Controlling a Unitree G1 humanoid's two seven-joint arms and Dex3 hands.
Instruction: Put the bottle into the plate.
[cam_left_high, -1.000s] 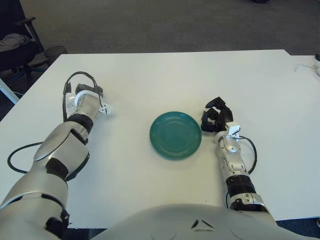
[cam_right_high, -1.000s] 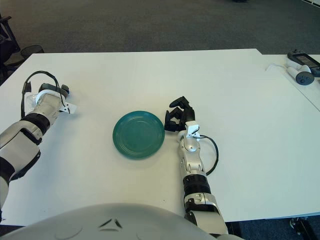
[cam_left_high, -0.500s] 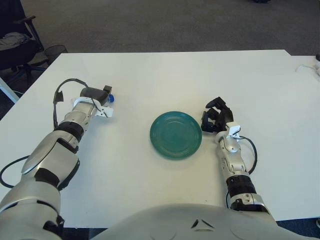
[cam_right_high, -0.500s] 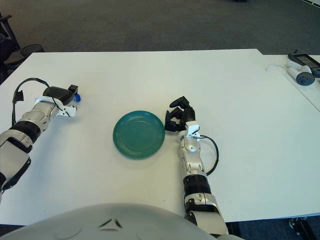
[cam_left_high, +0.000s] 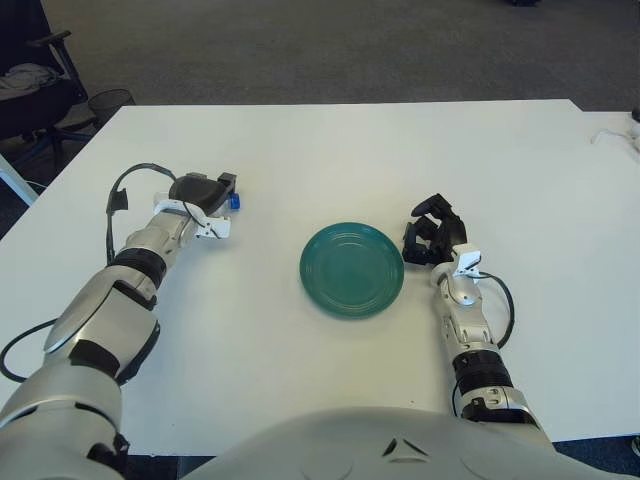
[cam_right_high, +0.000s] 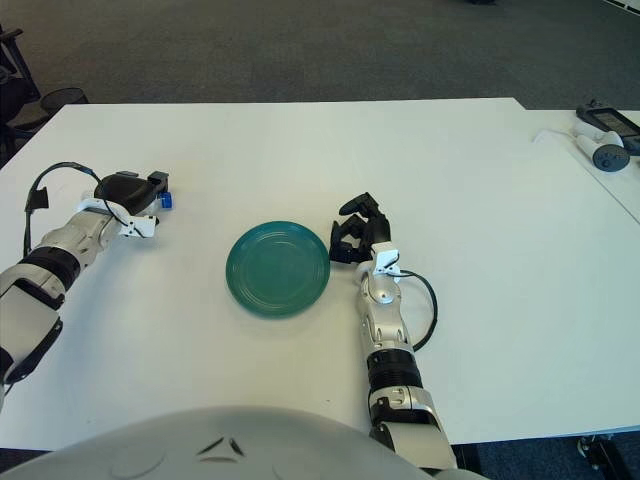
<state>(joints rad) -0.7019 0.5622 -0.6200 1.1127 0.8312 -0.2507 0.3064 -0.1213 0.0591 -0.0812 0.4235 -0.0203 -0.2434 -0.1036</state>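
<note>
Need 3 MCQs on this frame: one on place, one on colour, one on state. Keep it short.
1. Where is the plate?
A. Between the two hands, near the middle of the table
B. At the table's far right edge
C. Under the left hand

2. What colour is the plate?
A. Red
B. Teal green
C. Yellow

3. What is the left hand doing?
A. Lying flat and open with nothing in it
B. Resting on the plate
C. Closed on the bottle, out to the plate's left

Answers:
1 A: the plate lies on the white table, with the left hand to its left and the right hand just off its right rim.
2 B: its whole face is teal green.
3 C: the bottle's blue cap sticks out past the curled fingers, clear of the plate; the rest of the bottle is hidden by the hand.
</note>
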